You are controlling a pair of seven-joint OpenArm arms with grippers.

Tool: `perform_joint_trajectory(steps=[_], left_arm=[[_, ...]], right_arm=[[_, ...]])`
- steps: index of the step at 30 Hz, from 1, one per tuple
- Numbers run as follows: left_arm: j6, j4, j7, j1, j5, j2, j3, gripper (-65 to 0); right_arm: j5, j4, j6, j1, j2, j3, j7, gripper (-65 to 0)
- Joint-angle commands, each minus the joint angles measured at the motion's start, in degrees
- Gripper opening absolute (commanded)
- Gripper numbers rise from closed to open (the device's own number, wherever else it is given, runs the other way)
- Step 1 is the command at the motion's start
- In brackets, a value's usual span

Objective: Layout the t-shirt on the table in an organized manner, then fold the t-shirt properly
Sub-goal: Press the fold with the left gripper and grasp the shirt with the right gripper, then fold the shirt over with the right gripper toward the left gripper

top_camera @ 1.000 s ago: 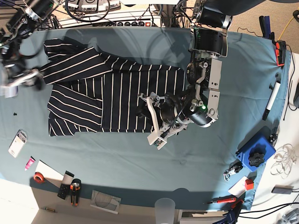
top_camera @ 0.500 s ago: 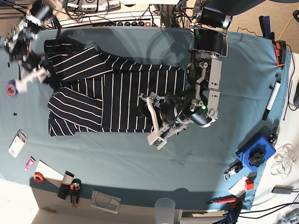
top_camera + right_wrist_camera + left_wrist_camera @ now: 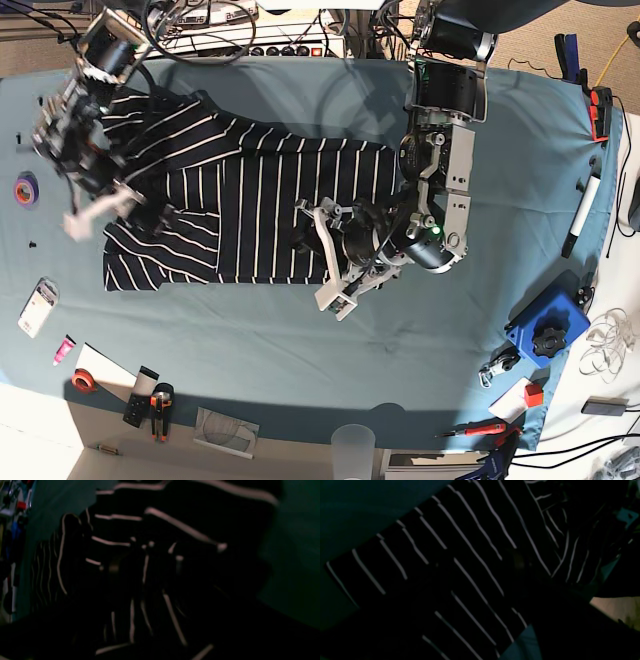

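T-shirt [image 3: 250, 205] lies spread across the table [image 3: 300, 340] at upper left of centre, its sleeves still bunched, so both released pincers, right [image 3: 95, 205] over a sleeve and left [image 3: 330, 255] at the hem, seem placed for smoothing.

floor [image 3: 560, 25]: beige carpet; far side: cables, power strip [image 3: 285, 48]; sunlight on near corner
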Motion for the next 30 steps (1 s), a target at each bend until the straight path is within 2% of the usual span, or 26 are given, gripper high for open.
perform_joint_trajectory(steps=[1, 4, 5, 7, 9, 10, 14, 17, 19, 22, 26, 30], left_arm=[[-0.22, 0.87, -1.03, -1.38, -0.87, 0.48, -0.02, -33.7], [-0.22, 0.87, -1.01, -1.4, -0.87, 0.48, -0.02, -33.7], [-0.22, 0.87, -1.01, -1.4, -0.87, 0.48, -0.02, -33.7], [-0.17, 0.87, -0.96, -1.4, -0.87, 0.48, -0.02, -34.1], [0.94, 0.87, -0.17, -1.42, -0.87, 0.39, -0.07, -40.0], [1.57, 0.87, 0.39, -1.4, -0.87, 0.31, -0.07, -44.6], [1.73, 0.87, 2.6, -1.18, -0.81, -0.92, -0.09, -65.0], [1.73, 0.9, 2.56, 0.15, -0.92, -2.51, -0.09, -65.0], [1.75, 0.9, 2.6, 1.4, -1.18, -3.3, -0.26, -65.0], [1.46, 1.18, 2.6, 3.54, -4.61, -3.61, -2.45, -65.0], [-1.86, 1.22, 2.86, 5.92, -12.13, -3.63, -8.96, -65.0], [-4.74, 1.22, 4.13, 7.41, -15.87, -3.8, -16.9, -65.0]], right_arm=[[-2.45, -0.04, -0.83, -0.13, 0.13, -1.99, -2.89, -30.3], [-4.24, -0.04, -1.25, -0.11, 0.13, -7.13, -3.02, -31.4], [-5.55, -0.04, -1.22, -0.11, 0.13, -8.74, -3.02, -35.8], [-8.72, 0.02, -1.2, -0.09, 0.15, -11.32, -3.04, -49.1], [-11.45, 0.22, -1.18, 0.04, 0.17, -12.61, -3.02, -62.9], [-12.7, 0.61, -1.14, 0.07, 0.17, -12.63, -2.97, -65.0], [-19.28, 5.38, -0.92, 0.04, 1.33, -12.02, -0.57, -65.0], [-26.47, 9.68, -1.77, 0.22, 3.5, -11.82, 4.37, -65.0], [-30.34, 10.54, -3.89, 1.07, 5.38, -11.82, 7.08, -65.0], [-33.2, 10.51, -5.55, 3.06, 7.54, -11.85, 7.08, -65.0], [-36.87, 10.54, -5.9, 5.05, 7.17, -11.91, 6.29, -65.0], [-38.6, 12.02, -6.62, 5.73, 7.15, -14.19, 3.17, -65.0]])
